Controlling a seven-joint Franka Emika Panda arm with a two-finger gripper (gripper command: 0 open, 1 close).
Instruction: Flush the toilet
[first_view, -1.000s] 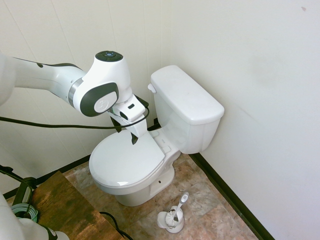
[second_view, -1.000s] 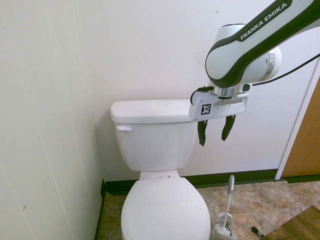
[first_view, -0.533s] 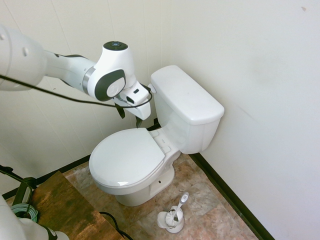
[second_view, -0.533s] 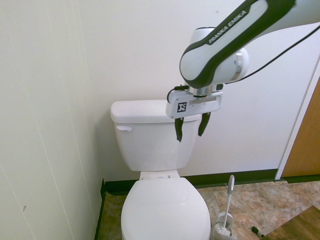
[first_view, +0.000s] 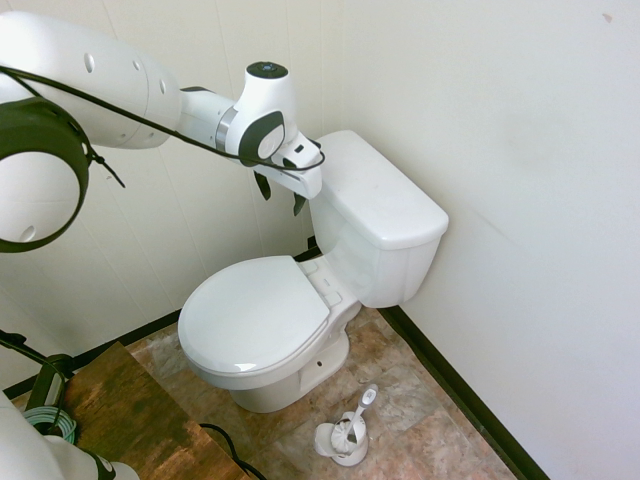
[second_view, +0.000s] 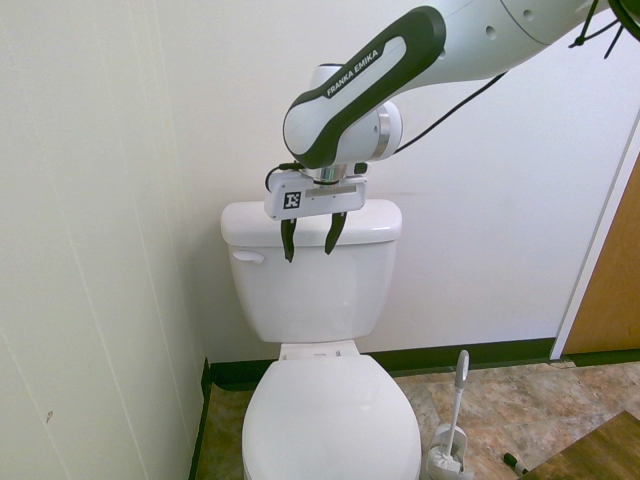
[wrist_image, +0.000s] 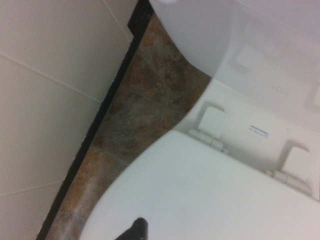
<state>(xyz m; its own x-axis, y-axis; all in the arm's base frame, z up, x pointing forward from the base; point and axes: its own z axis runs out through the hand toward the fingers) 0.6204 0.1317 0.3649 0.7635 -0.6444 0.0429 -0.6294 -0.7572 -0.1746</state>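
Note:
The white toilet (first_view: 375, 215) stands in the corner with its oval seat lid (first_view: 255, 315) down. On the front of the tank, at its left end in the second exterior view, sits the small flush lever (second_view: 248, 257). My gripper (second_view: 309, 250) hangs open and empty in front of the tank (second_view: 320, 290), its dark fingers pointing down just right of the lever and apart from it. In the first exterior view the gripper (first_view: 280, 195) covers the lever's corner of the tank. The wrist view looks down on the seat lid (wrist_image: 210, 190) and its hinges (wrist_image: 210, 127).
A white toilet brush in its holder (first_view: 345, 430) stands on the tiled floor beside the bowl. Walls close in behind and beside the tank. A wooden door (second_view: 610, 290) is at the right, and a wooden board (first_view: 120, 410) lies on the floor.
The arm has carried the open gripper from the tank's right end across the tank front toward the lever. Its fingers stayed open.

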